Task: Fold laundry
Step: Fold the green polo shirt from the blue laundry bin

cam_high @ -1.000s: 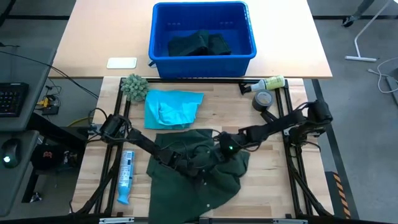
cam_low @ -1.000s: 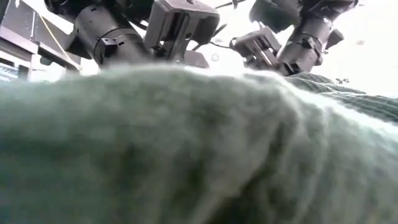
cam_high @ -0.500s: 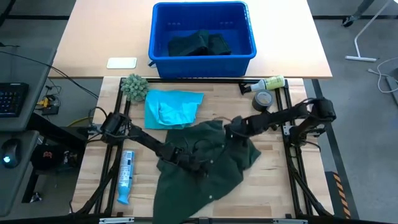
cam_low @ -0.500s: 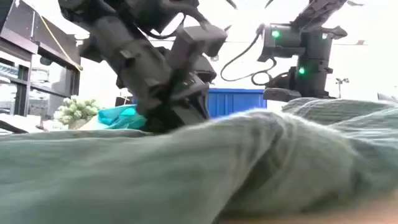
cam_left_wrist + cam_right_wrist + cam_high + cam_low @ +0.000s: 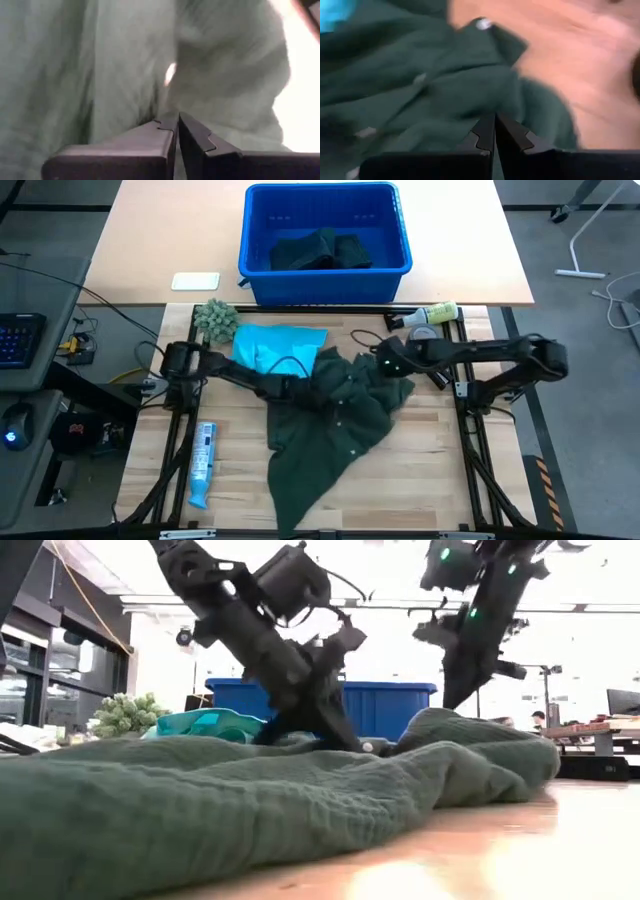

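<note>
Two grippers are on one dark green shirt (image 5: 335, 425) right now. It lies in a heap in the middle of the wood table (image 5: 430, 470), w/ a long tail of cloth running toward the near edge. The top of it touches the turquoise shirt (image 5: 272, 346), which lies flat just beside the fuzzy green ball (image 5: 215, 318). More dark laundry (image 5: 320, 250) sits in the blue bin (image 5: 262, 235), well apart.

Our left gripper (image 5: 308, 388) is at the top left of the heap, its fingers (image 5: 165, 145) pressed together on a pinch of the green cloth. Our right gripper (image 5: 385, 365) is at the top right, fingers (image 5: 487, 135) together too, on a fold of the same shirt.

We think we're at the spread-out step, not folding yet. The shirt looks bunched and twisted. Next move, prob: pull the two held spots apart and lay it flat, w/o dragging the turquoise one along.
</note>
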Robot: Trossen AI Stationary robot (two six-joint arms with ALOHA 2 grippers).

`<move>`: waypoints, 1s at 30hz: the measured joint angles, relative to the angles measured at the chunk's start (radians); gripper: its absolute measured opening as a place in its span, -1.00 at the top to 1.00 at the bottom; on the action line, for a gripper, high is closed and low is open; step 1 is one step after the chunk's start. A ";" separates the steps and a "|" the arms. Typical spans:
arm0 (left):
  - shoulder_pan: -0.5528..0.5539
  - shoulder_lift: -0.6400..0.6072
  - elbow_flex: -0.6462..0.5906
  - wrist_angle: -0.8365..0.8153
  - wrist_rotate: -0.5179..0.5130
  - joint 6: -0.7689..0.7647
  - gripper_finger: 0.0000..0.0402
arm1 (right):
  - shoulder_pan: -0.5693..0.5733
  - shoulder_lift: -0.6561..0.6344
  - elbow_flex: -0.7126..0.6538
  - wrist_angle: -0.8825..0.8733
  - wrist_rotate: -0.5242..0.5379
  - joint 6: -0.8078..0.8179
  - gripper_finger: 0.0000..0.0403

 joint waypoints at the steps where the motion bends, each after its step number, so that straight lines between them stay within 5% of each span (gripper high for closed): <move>1: 0.005 -0.019 0.001 -0.002 0.000 0.022 1.00 | 0.009 -0.030 0.000 -0.003 -0.027 -0.006 1.00; 10: -0.063 -0.182 0.004 -0.213 -0.054 0.144 1.00 | 0.284 -0.134 0.000 -0.104 -0.329 0.129 1.00; 18: -0.226 -0.178 -0.012 -0.321 -0.141 0.021 1.00 | 0.607 -0.045 -0.001 -0.155 -0.205 0.321 0.85; 23: -0.274 -0.177 -0.032 -0.321 -0.159 -0.104 1.00 | 0.575 0.013 -0.019 -0.233 -0.128 0.318 0.58; 30: -0.268 -0.177 -0.033 -0.321 -0.052 -0.164 1.00 | 0.505 -0.045 -0.236 0.115 -0.196 0.264 0.40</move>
